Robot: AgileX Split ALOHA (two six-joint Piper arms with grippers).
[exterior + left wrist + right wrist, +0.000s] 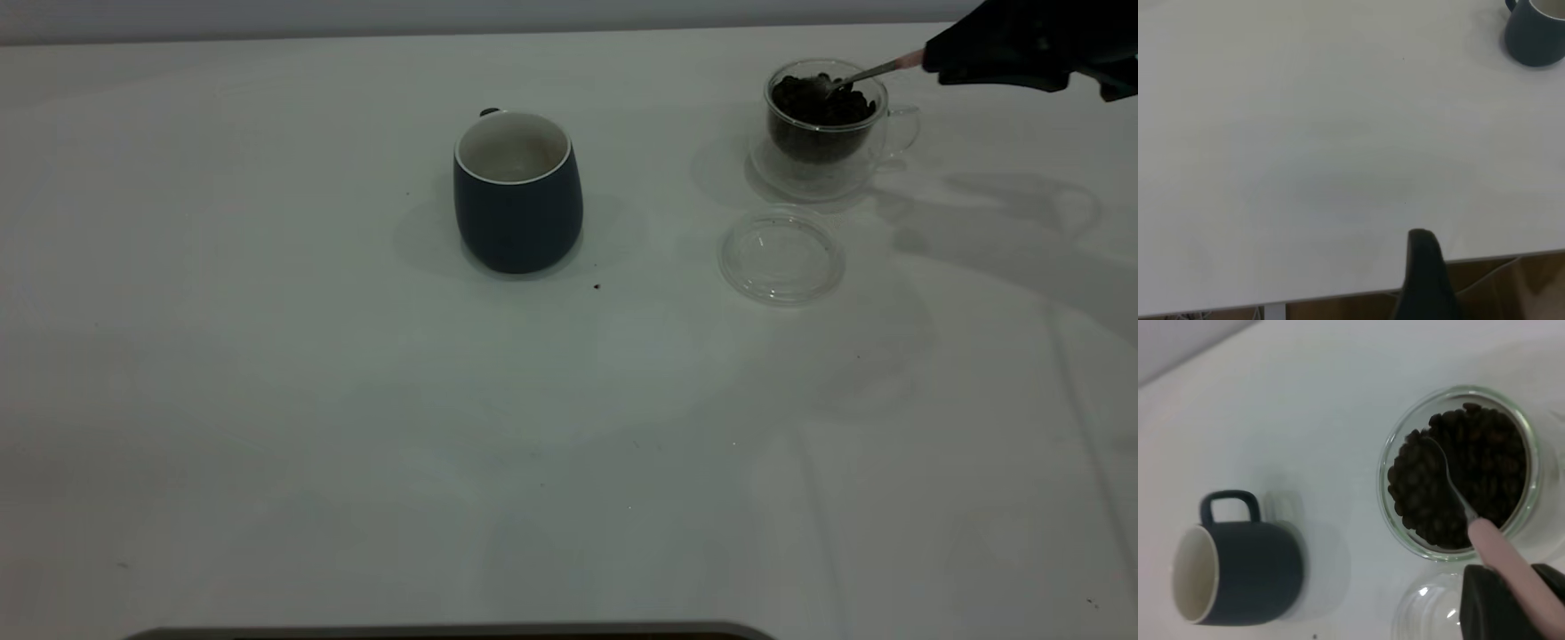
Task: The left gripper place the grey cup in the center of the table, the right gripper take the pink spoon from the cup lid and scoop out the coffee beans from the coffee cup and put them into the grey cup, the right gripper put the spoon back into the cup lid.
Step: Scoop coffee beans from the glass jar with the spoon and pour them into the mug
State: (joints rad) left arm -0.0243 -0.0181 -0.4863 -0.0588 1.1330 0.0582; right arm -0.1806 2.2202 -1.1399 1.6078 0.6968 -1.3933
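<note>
The cup lid (781, 256) lies bare; wrist view shows the pink spoon (1485, 540) apparently among the coffee beans (1458, 473).

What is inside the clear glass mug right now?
Dark coffee beans fill the clear glass mug, with the pink-handled metal spoon's bowl resting on them. Whatever lies beneath the top beans is hidden.

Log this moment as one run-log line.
step: scooping | right end effector: shut on pink spoon, bowl in coffee beans | grey cup: mid-table, empty | cup lid: bare | left end effector: off to the side
</note>
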